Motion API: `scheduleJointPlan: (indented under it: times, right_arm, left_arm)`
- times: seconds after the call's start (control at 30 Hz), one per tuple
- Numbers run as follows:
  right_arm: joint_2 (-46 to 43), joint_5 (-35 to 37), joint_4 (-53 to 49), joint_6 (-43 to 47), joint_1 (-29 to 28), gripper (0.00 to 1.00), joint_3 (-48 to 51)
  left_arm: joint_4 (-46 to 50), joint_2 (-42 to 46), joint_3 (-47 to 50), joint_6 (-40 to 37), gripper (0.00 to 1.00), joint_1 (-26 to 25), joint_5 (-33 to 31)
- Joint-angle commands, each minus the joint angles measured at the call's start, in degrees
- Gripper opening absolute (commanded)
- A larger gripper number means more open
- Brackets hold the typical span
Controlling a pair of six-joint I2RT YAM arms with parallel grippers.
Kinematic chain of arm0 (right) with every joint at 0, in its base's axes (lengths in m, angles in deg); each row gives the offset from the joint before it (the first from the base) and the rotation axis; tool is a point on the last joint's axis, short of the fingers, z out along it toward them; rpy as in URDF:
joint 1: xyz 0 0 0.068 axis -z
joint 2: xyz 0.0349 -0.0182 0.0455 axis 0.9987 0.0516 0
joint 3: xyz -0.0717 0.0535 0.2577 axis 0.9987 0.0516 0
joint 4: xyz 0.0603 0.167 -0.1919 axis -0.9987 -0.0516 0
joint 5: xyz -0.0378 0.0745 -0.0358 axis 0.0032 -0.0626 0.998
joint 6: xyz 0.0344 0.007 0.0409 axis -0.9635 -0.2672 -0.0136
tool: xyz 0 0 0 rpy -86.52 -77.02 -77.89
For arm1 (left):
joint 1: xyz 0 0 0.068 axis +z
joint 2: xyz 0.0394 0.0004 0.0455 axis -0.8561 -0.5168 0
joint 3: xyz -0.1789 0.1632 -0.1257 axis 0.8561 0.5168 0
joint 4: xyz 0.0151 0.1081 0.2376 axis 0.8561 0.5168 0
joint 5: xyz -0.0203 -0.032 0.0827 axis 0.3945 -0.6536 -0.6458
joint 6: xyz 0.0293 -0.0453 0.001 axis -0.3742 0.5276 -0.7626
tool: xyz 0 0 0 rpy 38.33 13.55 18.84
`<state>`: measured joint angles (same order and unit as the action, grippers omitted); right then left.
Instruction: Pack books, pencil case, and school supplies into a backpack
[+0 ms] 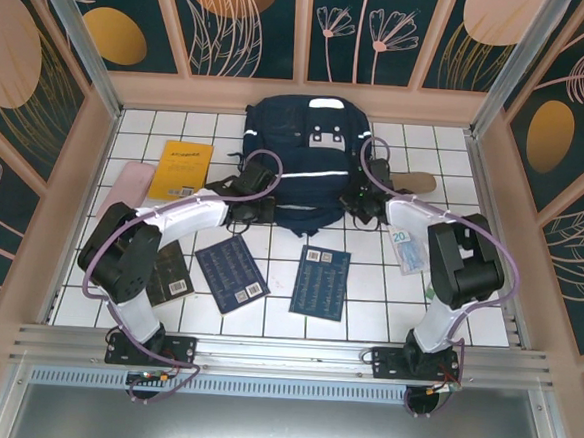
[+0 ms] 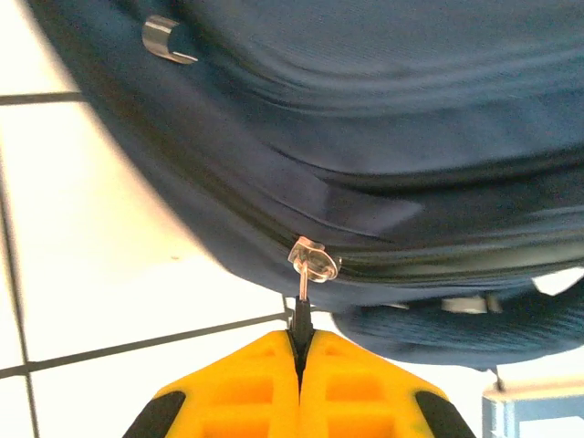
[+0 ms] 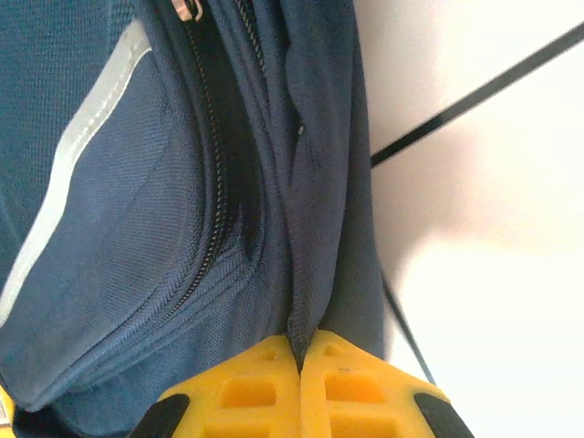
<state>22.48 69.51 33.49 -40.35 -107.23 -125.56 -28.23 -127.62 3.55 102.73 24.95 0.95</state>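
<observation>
Purpose-built robot test cell, laboratory type. Evidence: white tiled surface (image 1: pixel 378 285) boxed in by wood-framed wall panels (image 1: pixel 250 26) with printed floral decor. Left arm (image 1: pixel 129 258) and right arm (image 1: pixel 459 261) are bolted to an aluminium rail (image 1: pixel 282 357) at the near edge.

- Left arm (image 1: pixel 187 215), left of the backpack (image 1: pixel 307 150): white shells, black joints, lilac cable (image 1: pixel 264 153).
- Right arm (image 1: pixel 458 259), right of the backpack: same colours.
- Left gripper (image 2: pixel 299 339), right gripper (image 3: pixel 299 345): yellow fingers (image 2: pixel 246 388), moulded pockets.

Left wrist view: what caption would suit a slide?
Yellow fingers pinch the metal zipper pull of a large navy-blue fabric backpack on white tiles.
</observation>
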Motion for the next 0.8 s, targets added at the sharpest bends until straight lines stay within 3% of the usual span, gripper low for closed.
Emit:
scheduleJointPlan:
  times: [0.0,0.17,0.37,0.73,0.77]
  right_arm:
    - [-3.1,5.8,-0.7,4.4,3.5,0.00,-1.7]
    - [-0.9,5.3,-1.6,8.7,6.2,0.00,-5.6]
    - [6.7,5.6,-4.2,14.0,7.7,0.00,-16.4]
    - [18.7,5.1,-10.2,17.7,10.3,0.00,-35.2]
    - [18.5,5.0,-10.9,17.6,10.5,0.03,-35.4]
  left_arm:
    - [7.7,0.5,0.2,-2.0,0.00,4.3,-7.7]
    - [7.1,0.4,-2.5,-4.9,0.00,8.1,-6.8]
    - [4.5,2.6,-2.5,-5.0,0.00,7.6,1.6]
    - [-1.9,3.4,-1.6,3.0,0.00,-4.8,9.5]
    - [-3.2,3.1,-1.7,4.2,0.00,-5.6,10.3]
